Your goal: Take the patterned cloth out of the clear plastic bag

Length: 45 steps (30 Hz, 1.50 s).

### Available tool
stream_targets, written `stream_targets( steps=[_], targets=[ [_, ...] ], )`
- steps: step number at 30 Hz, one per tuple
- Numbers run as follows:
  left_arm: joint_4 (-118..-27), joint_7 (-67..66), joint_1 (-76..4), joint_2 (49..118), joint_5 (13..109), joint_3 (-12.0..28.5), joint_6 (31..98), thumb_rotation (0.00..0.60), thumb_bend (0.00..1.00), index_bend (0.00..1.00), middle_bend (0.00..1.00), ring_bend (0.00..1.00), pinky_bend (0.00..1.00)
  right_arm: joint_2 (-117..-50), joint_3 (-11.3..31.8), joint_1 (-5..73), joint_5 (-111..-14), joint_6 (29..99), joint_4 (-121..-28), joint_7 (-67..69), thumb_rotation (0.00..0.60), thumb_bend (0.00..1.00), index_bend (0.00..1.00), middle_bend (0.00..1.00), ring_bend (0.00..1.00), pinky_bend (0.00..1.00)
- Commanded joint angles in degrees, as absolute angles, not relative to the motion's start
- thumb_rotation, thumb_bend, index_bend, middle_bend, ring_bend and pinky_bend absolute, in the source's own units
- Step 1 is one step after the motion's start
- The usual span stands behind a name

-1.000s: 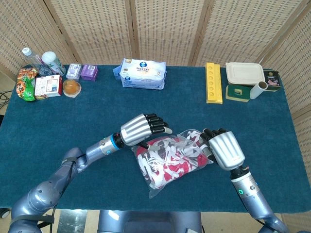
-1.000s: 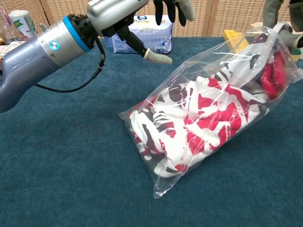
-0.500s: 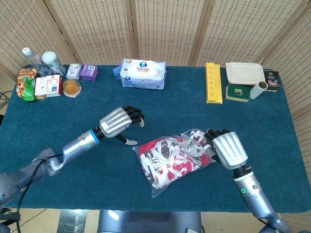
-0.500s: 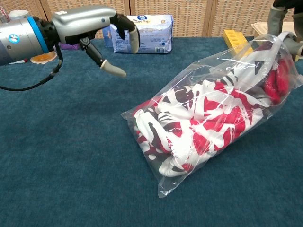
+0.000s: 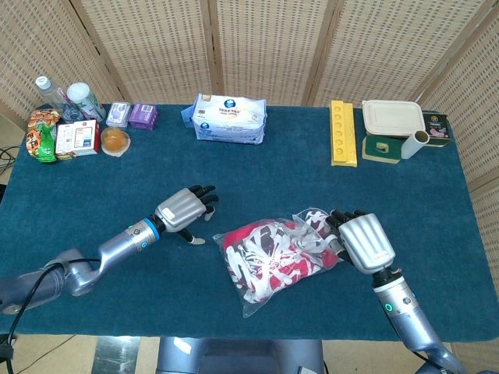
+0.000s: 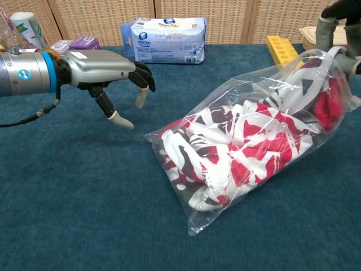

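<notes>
The right hand (image 5: 365, 242) grips the mouth end of the clear plastic bag (image 6: 254, 141), apparently to anchor it while the patterned cloth (image 6: 237, 152) lies bunched inside on the blue table (image 5: 93, 187). The left hand (image 5: 181, 210) hovers empty, fingers loosely spread, just beside the bag's closed end.

Left hand (image 5: 182, 212), silver-backed with dark fingers, hovers low, palm down, fingers spread and loosely curled, holding nothing; its forearm runs off toward lower left. Right hand (image 5: 362, 240), also silver-backed, sits palm down, dark fingers curled forward and pinching the clear plastic bag's (image 6: 214, 113) mouth.
</notes>
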State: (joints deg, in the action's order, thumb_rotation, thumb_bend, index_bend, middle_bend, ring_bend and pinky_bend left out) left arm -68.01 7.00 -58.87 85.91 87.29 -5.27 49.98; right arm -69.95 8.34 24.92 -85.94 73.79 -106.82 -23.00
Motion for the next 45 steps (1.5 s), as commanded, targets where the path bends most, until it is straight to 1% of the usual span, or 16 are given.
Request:
stream_targets(
  steps=[1,5,10,15,21,23,25,29,32,35,37,39,41,45],
  targets=[
    [-67.02,5.42,-58.17,88.07,86.55,-4.06,49.78,0.491,0.16,0.48,0.2,0.07,0.19,-69.91,8.29,24.92,-85.97,73.77,-106.75,-22.79,0.6,0.64,0.73,0.51,0.65,0.63],
    [-65.72,3.48,-57.03,91.11,85.84,-2.57,50.8,0.512,0.17,0.49,0.2,0.07,0.19,-69.78,8.27,24.88,-86.07,73.85,-106.61,-22.26,0.6,0.64,0.73,0.51,0.65,0.63],
    [-63.56,2.53,-56.33,94.36,85.85,-1.59,51.02,0.515,0.17,0.5,0.2,0.07,0.19,-69.6,8.17,24.8,-86.2,73.92,-106.48,-21.65,0.6,0.64,0.73,0.51,0.65,0.63],
    [-61.69,2.71,-56.19,96.16,86.48,-1.21,50.92,0.513,0.17,0.5,0.2,0.07,0.19,-69.37,8.12,24.62,-86.3,74.18,-106.46,-21.34,0.6,0.64,0.73,0.51,0.65,0.63],
    [-58.45,3.54,-55.94,99.08,87.82,-0.83,51.71,0.564,0.17,0.5,0.2,0.07,0.19,-69.17,8.02,24.53,-86.29,74.13,-106.54,-20.92,0.6,0.64,0.73,0.51,0.65,0.63],
    [-57.68,4.07,-56.05,99.8,88.25,-0.81,51.62,0.588,0.19,0.5,0.2,0.07,0.19,-69.13,8.06,24.53,-86.26,74.15,-106.55,-20.91,0.6,0.64,0.73,0.51,0.65,0.64],
    [-57.1,4.47,-56.19,100.27,88.57,-0.82,51.42,0.599,0.23,0.5,0.2,0.07,0.19,-69.07,8.02,24.53,-86.23,74.08,-106.6,-20.87,0.6,0.64,0.73,0.51,0.65,0.64],
    [-55.58,4.96,-56.41,101.27,89.27,-0.89,51.18,0.6,0.32,0.52,0.2,0.07,0.19,-69.03,8.02,24.47,-86.15,74.12,-106.53,-20.8,0.6,0.64,0.73,0.51,0.65,0.64],
    [-54.45,5.63,-56.48,101.92,89.74,-0.9,51.08,0.6,0.37,0.53,0.2,0.07,0.19,-68.9,8.03,24.42,-85.98,74.1,-106.56,-20.73,0.6,0.64,0.73,0.51,0.65,0.64],
    [-53.53,6.38,-56.56,102.36,90.18,-0.86,51.17,0.6,0.39,0.54,0.2,0.07,0.19,-68.81,8.03,24.4,-85.74,73.98,-106.59,-20.78,0.6,0.64,0.73,0.51,0.65,0.64],
    [-53.21,6.8,-56.57,102.46,90.46,-0.88,51.34,0.6,0.39,0.54,0.2,0.07,0.19,-68.78,8.05,24.38,-85.65,73.98,-106.6,-20.79,0.6,0.64,0.73,0.51,0.65,0.64],
    [-52.78,7.5,-56.47,102.44,90.97,-0.92,52.06,0.6,0.35,0.54,0.2,0.07,0.19,-68.71,8.07,24.37,-85.62,74.0,-106.67,-20.78,0.6,0.64,0.73,0.51,0.65,0.64],
    [-52.22,8.12,-56.28,102.26,91.36,-0.9,52.84,0.6,0.29,0.54,0.2,0.07,0.19,-68.68,8.07,24.41,-85.59,73.91,-106.7,-20.75,0.6,0.64,0.73,0.51,0.66,0.64],
    [-51.19,8.72,-56.38,102.3,91.68,-1.05,52.53,0.6,0.26,0.54,0.2,0.07,0.19,-68.66,8.06,24.46,-85.61,73.83,-106.72,-20.71,0.6,0.64,0.73,0.51,0.66,0.64]
  ],
)
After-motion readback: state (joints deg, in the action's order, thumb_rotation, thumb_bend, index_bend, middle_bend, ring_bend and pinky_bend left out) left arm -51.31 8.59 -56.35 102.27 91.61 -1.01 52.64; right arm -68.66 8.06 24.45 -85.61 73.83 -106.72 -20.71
